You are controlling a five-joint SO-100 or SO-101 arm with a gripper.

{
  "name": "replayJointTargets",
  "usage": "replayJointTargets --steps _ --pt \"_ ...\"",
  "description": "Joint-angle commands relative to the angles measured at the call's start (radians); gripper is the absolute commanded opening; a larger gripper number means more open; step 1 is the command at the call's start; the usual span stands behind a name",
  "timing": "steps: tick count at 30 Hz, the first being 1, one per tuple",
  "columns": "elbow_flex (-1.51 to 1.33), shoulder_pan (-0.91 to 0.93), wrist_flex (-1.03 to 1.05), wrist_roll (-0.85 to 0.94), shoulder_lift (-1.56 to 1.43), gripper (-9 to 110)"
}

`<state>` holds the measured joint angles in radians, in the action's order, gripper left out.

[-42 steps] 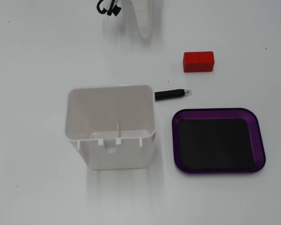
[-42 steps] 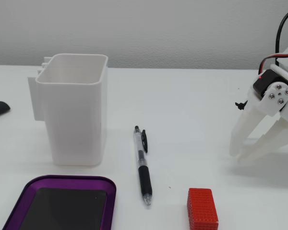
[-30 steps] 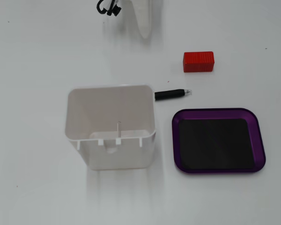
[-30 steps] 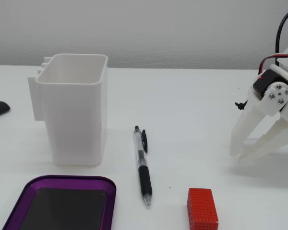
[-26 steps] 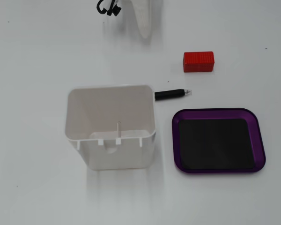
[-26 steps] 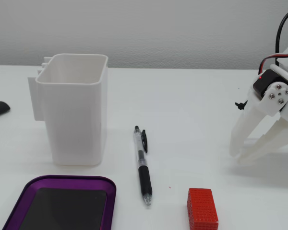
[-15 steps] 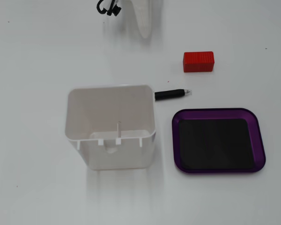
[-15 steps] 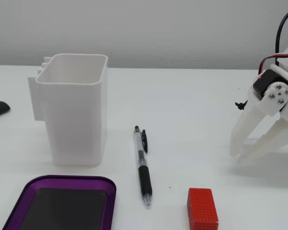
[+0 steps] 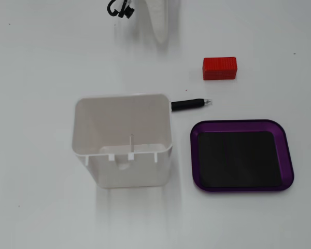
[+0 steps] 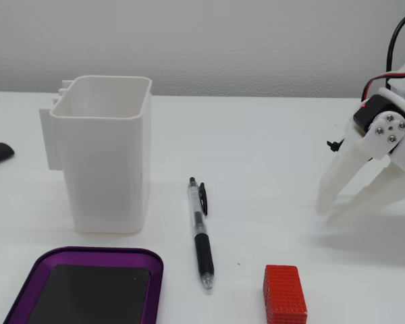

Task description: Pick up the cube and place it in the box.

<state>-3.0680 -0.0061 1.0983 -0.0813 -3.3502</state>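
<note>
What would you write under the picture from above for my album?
Red cube, pen, white box and purple tray wait on a white table.

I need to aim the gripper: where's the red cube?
In a fixed view from above, the cube lies upper right on the table, beyond the pen and purple tray.

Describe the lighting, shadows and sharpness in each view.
In the fixed view from above, the light is bright and washes out the white table; the box throws smeared grey streaks, and the pincer at the top edge looks blurred. In the side-on fixed view the light is even, shadows are soft, and the cube and pen are sharp.
</note>
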Motion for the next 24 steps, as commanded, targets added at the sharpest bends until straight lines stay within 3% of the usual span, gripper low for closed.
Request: replayJointTargets --steps 1,7,14,24 --pt "0.02 0.044 -0.071 0.008 -0.075 0" --pt "0.293 0.118 -0.089 0.118 0.043 6" --pt "0.675 0.115 -0.009 0.198 0.637 9" --pt "1.368 -0.08 0.219 -0.202 1.499 16"
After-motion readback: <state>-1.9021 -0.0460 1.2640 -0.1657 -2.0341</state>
